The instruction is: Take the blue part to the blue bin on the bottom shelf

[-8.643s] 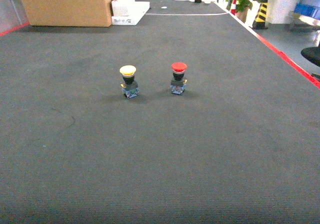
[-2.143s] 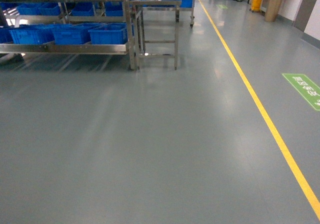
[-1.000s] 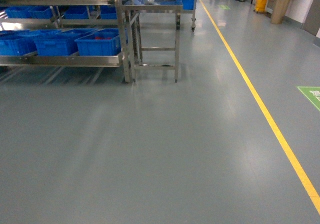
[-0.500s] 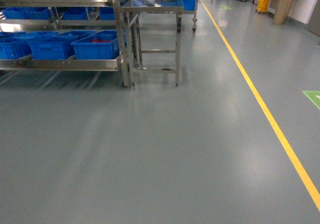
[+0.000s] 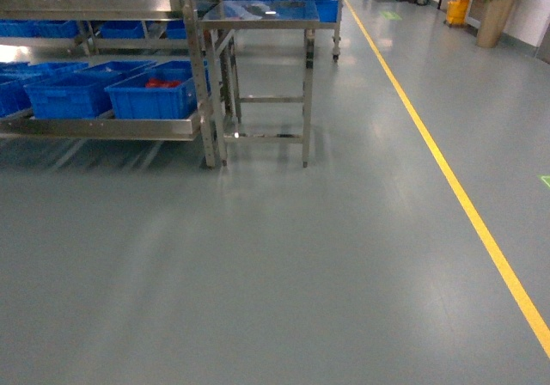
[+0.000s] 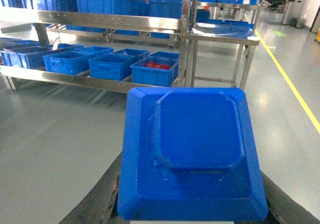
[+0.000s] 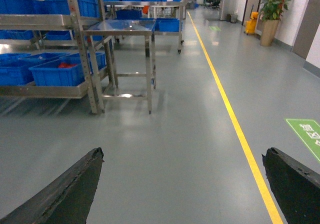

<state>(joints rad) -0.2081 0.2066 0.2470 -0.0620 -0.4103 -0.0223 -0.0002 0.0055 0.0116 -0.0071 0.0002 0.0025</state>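
blue part [image 6: 192,156] was seen only in left wrist view, clamped between the left gripper [image 6: 192,204] fingers, filling the lower frame. right gripper [image 7: 182,184] was spread wide with nothing held, seen only in right wrist view. no arms were seen in head view. bottom shelf [image 5: 103,127] with blue bins [image 5: 153,97] was seen upper left, beside a steel table [image 5: 262,15]; red parts were seen in the end bin.

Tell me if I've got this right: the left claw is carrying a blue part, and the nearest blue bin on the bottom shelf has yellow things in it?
Not quite. The things in the nearest blue bin on the bottom shelf are red, not yellow; the head view shows them. The left claw does carry the blue part.
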